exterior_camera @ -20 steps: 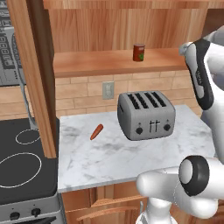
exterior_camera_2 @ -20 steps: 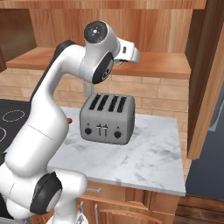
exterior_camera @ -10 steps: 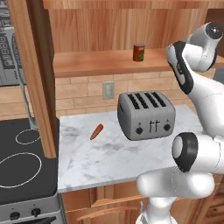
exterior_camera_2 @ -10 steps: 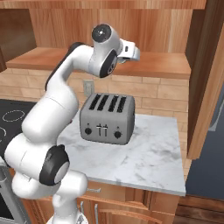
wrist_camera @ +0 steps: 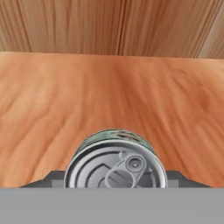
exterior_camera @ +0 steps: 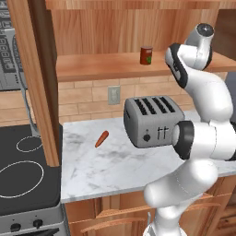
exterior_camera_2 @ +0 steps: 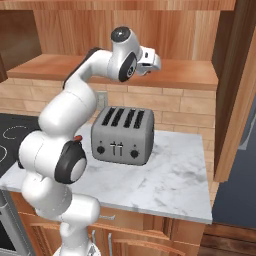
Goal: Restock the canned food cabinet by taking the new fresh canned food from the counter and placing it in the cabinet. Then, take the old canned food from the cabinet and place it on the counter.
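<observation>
In the hand view the flat silver tin sits at the bottom centre of the frame, lid and pull-ring facing the camera, with a dark finger showing at each side of it; the jaws appear closed on the tin, which hangs over the wooden shelf of the cabinet, the back panel across the top of the frame; whether the tin touches the shelf cannot be told. In the right base view the arm rises from the lower left, bends over the toaster and reaches its hand to the shelf at upper centre; the gripper points down. In the left base view the red can stands upright on the shelf, upper centre; a carrot lies on the counter, left of the toaster.
</observation>
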